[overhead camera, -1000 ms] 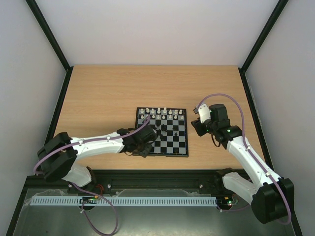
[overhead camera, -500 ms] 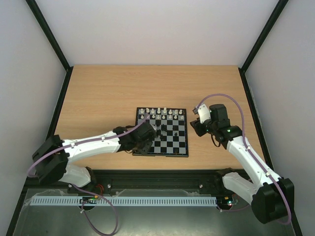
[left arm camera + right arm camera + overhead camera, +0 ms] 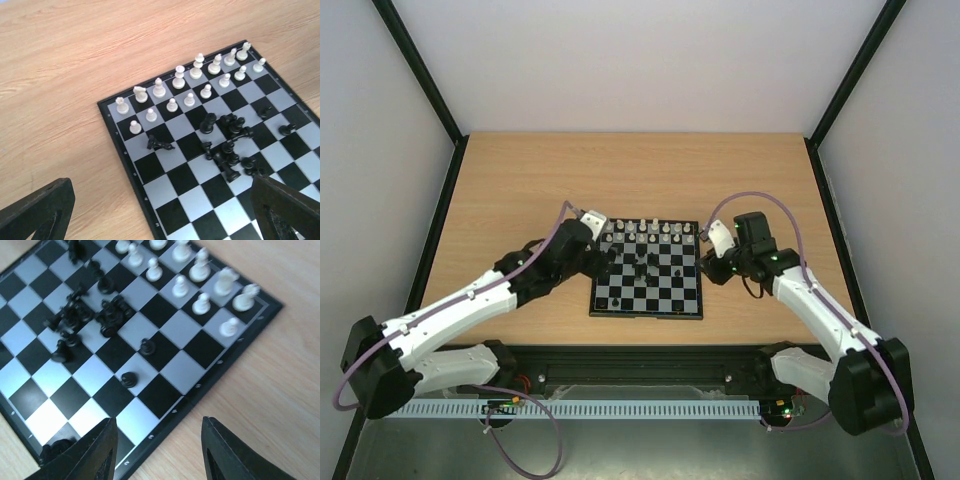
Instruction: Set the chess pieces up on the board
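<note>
Board (image 3: 646, 314) on table (image 3: 520, 190), slightly toward 6 o'clock from centre. White pieces (image 3: 648, 231) upright in two rows along board's 12 o'clock edge. Black pieces (image 3: 642, 266) bunched mid-board, several toppled. Left gripper (image 3: 160, 182) over board's 10 o'clock corner, fingers wide apart, holding nothing. Right gripper (image 3: 157, 422) at board's 3 o'clock edge, fingers apart, holding nothing.

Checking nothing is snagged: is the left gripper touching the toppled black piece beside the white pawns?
Apart. Left wrist view: the left gripper stands open, its fingers well clear of the toppled black piece.
</note>
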You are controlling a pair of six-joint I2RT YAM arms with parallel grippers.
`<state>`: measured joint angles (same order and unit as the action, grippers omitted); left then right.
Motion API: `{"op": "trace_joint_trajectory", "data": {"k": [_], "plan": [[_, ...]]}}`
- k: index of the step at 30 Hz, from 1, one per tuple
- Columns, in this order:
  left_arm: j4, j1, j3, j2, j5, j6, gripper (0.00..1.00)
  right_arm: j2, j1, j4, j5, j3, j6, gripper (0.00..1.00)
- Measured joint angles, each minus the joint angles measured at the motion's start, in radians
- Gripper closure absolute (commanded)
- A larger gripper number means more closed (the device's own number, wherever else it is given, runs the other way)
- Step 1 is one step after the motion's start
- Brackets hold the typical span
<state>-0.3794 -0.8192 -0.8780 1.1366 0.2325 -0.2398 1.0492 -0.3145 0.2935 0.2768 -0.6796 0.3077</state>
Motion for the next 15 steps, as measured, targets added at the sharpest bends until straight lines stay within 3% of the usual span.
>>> {"op": "trace_joint_trajectory", "data": {"k": [8, 15], "plan": [[0.085, 0.038, 0.167, -0.134, 0.074, 0.046, 0.01, 0.190, -0.149, 0.041, -0.071, -0.066, 0.059, 0.57], [0.101, 0.112, 0.178, -0.168, 0.285, -0.055, 0.01, 0.349, -0.232, 0.045, -0.154, -0.158, 0.079, 0.62]]}}
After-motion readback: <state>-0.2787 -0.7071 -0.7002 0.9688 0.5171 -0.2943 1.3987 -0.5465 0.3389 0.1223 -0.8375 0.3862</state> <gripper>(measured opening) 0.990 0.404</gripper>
